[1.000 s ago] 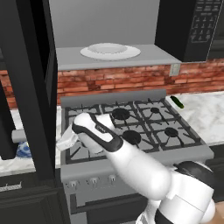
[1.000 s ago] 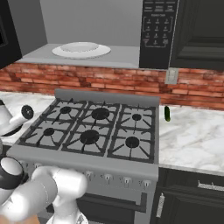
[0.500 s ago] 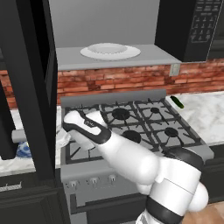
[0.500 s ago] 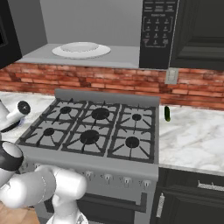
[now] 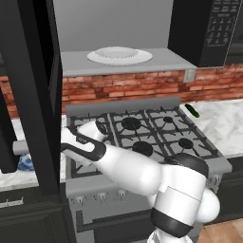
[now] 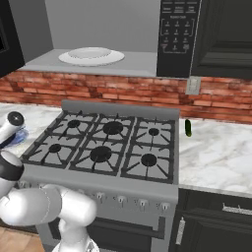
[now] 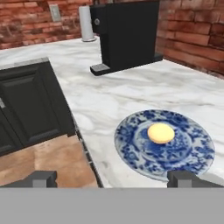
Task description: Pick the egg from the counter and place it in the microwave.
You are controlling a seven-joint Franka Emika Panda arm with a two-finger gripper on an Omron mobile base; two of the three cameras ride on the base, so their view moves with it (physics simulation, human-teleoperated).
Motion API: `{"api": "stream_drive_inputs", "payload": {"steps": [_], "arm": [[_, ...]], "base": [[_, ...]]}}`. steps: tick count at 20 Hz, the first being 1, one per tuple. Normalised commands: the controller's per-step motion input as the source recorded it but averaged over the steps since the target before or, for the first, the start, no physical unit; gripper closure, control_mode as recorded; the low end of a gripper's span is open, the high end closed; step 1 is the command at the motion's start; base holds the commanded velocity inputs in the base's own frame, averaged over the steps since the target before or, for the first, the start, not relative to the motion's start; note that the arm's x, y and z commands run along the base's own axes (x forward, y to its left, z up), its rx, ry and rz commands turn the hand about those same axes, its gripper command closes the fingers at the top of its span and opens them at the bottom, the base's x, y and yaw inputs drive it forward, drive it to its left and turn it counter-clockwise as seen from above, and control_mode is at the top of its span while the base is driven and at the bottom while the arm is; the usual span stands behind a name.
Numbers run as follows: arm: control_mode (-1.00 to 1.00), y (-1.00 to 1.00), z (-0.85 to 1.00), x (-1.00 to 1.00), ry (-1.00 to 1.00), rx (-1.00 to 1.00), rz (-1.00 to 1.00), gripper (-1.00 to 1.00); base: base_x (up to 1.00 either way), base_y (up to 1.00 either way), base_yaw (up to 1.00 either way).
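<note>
- While the white arm with dark joints reaches from the lower right of the left base view toward the left, past the grey steel stove top with black grates (image 5: pixel 152 135), its wrist goes behind the tall black open door panel (image 5: pixel 35 95). Beyond that panel a blue-and-white patterned rim (image 5: pixel 26 162) peeks out on the pale marbled counter (image 5: pixel 223 128). The black microwave (image 5: pixel 142 38) sits above the stove, its grey interior open and a wide white round plate (image 5: pixel 119 55) on its floor.
- As seen from the right base view, the arm's end shows at the far left edge, over the counter left of the stove, just above a blue patch. A dark green elongated vegetable (image 6: pixel 188 127) lies on the counter to the stove's right, well apart from the hand.
- Where the hand view looks down, the small pale yellow-tan oval egg (image 7: pixel 160 133) rests near the middle of the blue-and-white patterned dish (image 7: pixel 131 151). It lies ahead of the gripper (image 7: pixel 109 179) and clearly off toward its right fingertip (image 7: pixel 186 178), not centred between the tips. Its long axis runs roughly across the picture, more or less in line with the gap between the tips.
- The jaws stand spread wide with nothing between them.
- My judgement: the hand needs to shift toward the egg's side, then descend, before closing.
</note>
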Motion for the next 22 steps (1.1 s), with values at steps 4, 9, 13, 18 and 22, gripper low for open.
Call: {"api": "stream_drive_inputs", "payload": {"steps": [4, 9, 13, 18, 22], "arm": [[-1.00, 0.00, -0.16, 0.25, 0.00, -0.05, -0.10, -1.00], [-1.00, 0.01, -0.19, 0.39, 0.00, -0.02, -0.12, -1.00], [-1.00, 0.13, -0.29, 0.44, 0.00, -0.06, -0.12, -1.00], [-1.00, 0.37, -0.31, 0.41, 0.00, -0.07, -0.12, -1.00], [-1.00, 0.41, -0.15, 0.35, 0.00, -0.02, -0.12, -1.00]], "base": [[0.00, 0.00, 0.00], [0.00, 0.00, 0.00], [0.00, 0.00, 0.00], [0.00, 0.00, 0.00], [0.00, 0.00, 0.00]]}}
